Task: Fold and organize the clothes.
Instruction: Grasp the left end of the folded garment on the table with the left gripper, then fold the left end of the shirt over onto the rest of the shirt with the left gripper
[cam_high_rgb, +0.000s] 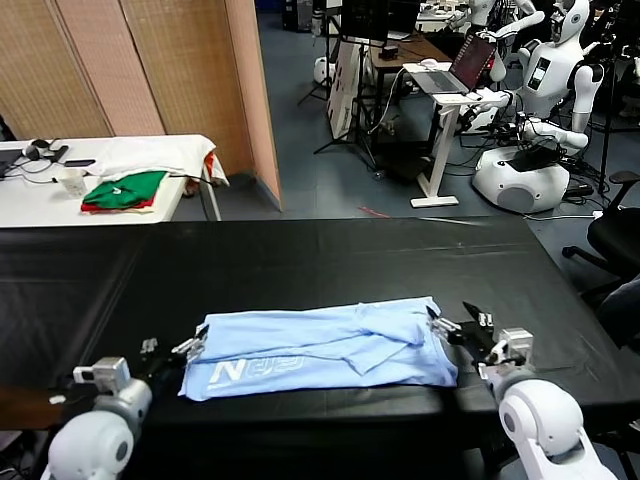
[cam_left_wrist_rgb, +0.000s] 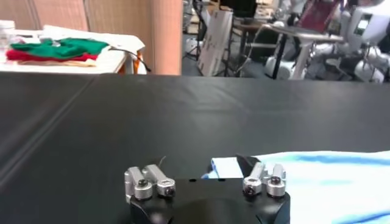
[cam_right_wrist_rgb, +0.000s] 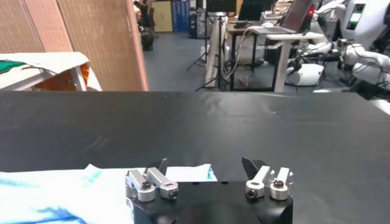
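The thin, floppy blue shirt (cam_high_rgb: 320, 345) lies partly folded on the black table (cam_high_rgb: 300, 265) between the open left gripper (cam_high_rgb: 190, 347) and open right gripper (cam_high_rgb: 440, 325); pinch its end edges

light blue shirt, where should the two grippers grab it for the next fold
Probably at its two short ends. The light blue shirt lies flat as a long band across the black table, lettering toward the robot's left. The left gripper, open, sits at that end; the right gripper, open, at the other. Pinch each end's near corner, coming in low from outside.
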